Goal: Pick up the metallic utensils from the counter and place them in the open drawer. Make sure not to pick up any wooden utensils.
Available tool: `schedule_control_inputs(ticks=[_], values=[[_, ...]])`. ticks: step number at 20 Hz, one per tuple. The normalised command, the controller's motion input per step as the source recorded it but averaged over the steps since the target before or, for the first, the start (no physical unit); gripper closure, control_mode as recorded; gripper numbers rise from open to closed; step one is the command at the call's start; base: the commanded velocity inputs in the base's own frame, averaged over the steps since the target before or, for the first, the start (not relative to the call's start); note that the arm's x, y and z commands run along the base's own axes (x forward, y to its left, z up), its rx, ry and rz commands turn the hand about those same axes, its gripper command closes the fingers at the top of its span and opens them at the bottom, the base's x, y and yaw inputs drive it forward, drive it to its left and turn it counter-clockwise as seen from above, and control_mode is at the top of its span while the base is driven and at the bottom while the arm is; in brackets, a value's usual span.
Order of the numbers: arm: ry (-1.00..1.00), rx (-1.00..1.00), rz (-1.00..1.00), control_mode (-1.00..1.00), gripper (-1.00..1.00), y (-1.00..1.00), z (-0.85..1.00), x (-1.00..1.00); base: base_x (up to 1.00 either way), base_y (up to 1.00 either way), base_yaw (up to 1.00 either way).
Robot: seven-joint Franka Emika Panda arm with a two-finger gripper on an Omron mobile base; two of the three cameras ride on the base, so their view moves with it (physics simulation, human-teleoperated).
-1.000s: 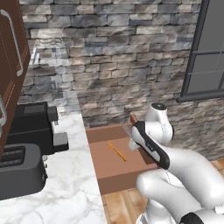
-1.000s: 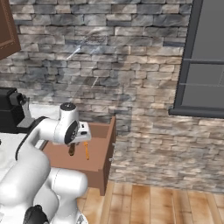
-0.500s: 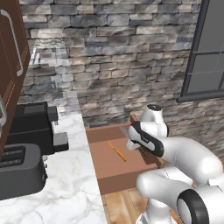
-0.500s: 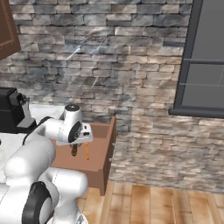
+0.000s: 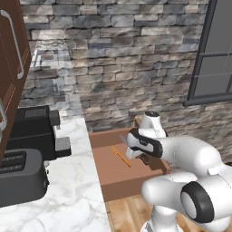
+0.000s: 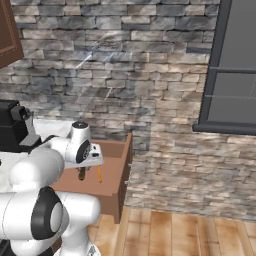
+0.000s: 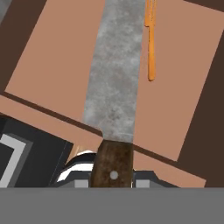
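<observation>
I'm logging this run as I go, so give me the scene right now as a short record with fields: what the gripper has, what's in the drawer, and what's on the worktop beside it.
gripper: gripper shut on the knife, held by its dark brown handle
knife: knife blade pointing out over the drawer floor
open drawer: open drawer pulled out, reddish-brown, flat bottom
in drawer: orange-handled utensil lying on the bottom, beside the blade in the hand view
worktop: marble worktop left of the drawer, carrying a black toaster

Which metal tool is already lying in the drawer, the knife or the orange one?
The orange-handled utensil lies flat on the open drawer floor. The knife is held above it by the gripper.
</observation>
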Motion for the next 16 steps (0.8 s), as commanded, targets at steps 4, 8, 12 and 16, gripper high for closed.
schedule_control_inputs(ticks=[4, 8, 12, 16], values=[[0.01, -0.03, 0.0, -1.0, 1.0, 0.23, -0.17, 0.0, 0.0, 0.0, 0.0], [0.02, 0.0, 0.0, -1.0, 1.0, 0.02, -0.07, 0.03, 0.0, 0.0, 0.0], [0.03, 0.0, 0.0, -1.0, 1.0, 0.0, -0.06, 0.13, 0.0, 0.0, 0.0], [0.03, 0.0, 0.0, -1.0, 1.0, 0.0, -0.1, 0.18, 0.0, 0.0, 0.0]])
